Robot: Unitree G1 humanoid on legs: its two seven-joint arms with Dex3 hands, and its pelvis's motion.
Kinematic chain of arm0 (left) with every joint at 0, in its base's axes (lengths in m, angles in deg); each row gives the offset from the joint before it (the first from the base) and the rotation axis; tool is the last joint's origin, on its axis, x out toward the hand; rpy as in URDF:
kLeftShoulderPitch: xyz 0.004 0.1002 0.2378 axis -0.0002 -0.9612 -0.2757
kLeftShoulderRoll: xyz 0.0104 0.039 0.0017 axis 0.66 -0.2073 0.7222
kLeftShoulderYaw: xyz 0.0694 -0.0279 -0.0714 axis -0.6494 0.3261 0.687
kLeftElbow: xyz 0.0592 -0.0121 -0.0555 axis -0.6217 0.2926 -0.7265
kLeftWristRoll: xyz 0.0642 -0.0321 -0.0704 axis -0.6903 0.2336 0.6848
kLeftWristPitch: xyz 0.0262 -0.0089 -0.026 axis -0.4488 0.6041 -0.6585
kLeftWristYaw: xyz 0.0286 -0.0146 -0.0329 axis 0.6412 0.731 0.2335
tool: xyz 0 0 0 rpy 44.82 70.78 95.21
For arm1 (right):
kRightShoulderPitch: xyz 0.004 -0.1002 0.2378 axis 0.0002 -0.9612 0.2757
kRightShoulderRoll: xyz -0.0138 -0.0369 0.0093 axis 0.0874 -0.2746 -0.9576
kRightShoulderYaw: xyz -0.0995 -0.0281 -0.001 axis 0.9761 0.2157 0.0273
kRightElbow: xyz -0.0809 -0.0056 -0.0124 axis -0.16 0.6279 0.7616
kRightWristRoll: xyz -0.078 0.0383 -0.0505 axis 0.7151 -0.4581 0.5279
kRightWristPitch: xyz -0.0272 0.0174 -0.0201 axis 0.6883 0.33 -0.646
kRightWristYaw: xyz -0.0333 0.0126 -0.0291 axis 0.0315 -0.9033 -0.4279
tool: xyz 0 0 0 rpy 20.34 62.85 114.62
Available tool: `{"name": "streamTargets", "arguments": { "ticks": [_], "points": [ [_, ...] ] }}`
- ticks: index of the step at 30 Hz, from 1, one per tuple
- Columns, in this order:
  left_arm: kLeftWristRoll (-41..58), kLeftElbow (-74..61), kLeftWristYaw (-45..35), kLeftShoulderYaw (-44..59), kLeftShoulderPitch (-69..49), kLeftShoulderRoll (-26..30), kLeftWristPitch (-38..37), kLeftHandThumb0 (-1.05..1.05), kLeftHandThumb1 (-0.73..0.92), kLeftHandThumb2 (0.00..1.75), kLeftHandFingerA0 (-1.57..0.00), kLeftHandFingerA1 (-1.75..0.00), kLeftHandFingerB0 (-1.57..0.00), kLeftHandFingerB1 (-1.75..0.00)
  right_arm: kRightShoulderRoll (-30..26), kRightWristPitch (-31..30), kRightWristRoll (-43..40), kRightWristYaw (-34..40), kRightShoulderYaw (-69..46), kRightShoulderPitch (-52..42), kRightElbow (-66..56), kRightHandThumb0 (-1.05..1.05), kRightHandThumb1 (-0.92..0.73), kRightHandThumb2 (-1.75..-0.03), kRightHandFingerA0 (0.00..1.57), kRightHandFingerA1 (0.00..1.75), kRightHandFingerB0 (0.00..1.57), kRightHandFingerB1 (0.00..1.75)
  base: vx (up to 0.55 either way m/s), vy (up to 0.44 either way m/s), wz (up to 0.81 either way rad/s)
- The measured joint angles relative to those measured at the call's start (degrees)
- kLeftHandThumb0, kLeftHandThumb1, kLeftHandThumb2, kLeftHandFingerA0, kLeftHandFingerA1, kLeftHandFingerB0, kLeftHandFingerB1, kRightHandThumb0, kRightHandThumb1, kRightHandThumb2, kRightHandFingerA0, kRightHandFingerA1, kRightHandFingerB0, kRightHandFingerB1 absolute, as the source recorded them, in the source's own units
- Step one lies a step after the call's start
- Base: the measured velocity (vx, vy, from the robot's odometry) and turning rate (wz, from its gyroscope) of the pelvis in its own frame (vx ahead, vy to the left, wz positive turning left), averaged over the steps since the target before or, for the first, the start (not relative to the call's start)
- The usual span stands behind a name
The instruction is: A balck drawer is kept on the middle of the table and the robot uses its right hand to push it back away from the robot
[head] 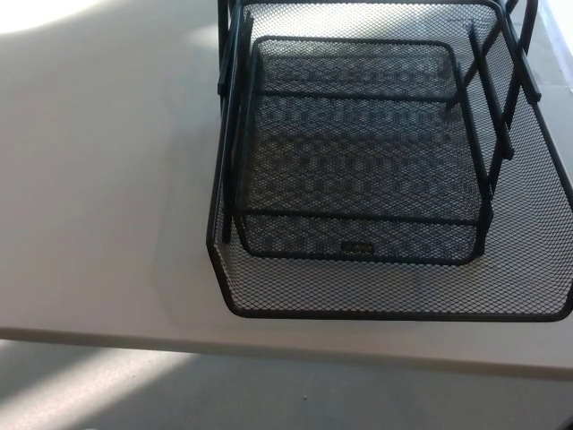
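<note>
A black wire-mesh drawer unit (269, 296) stands on the white table (98, 197), right of centre and close to the front edge. Its large lower tray reaches from the near edge to the top of the head view, and its right side runs off the picture. A smaller mesh tray (358, 143) sits raised inside it on black frame bars (492, 98). A small label (356, 246) shows on the inner tray's front wall. Neither of my hands shows in the head view.
The table's front edge (179, 343) crosses the bottom of the picture, with grey floor (224, 394) below it. A bright patch of sunlight (36, 13) lies on the table at the far left corner.
</note>
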Motion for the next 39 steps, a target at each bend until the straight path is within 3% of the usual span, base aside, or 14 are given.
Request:
{"name": "streamTargets", "arguments": {
  "ticks": [17,39],
  "points": [
    [0.01,0.07,0.00,0.00,0.00,-0.05,-0.02,-0.56,0.72,0.62,-0.45,-0.38,-0.30,-0.31,-6.77,0.03,-11.83,-8.70,-5.42,-10.91,-31.48,-0.59,-0.73,-0.63,0.45,0.39,0.33,0.33,0.00,0.000,0.00],
    [0.01,0.07,-0.07,0.00,0.00,-0.05,-0.03,-0.57,0.72,0.63,-0.46,-0.38,-0.30,-0.32,-15.79,-3.84,-28.15,-18.69,-5.73,-5.01,-55.21,-0.56,-0.75,-0.63,0.46,0.43,0.34,0.35,0.00,0.000,0.00]
  ]
}}
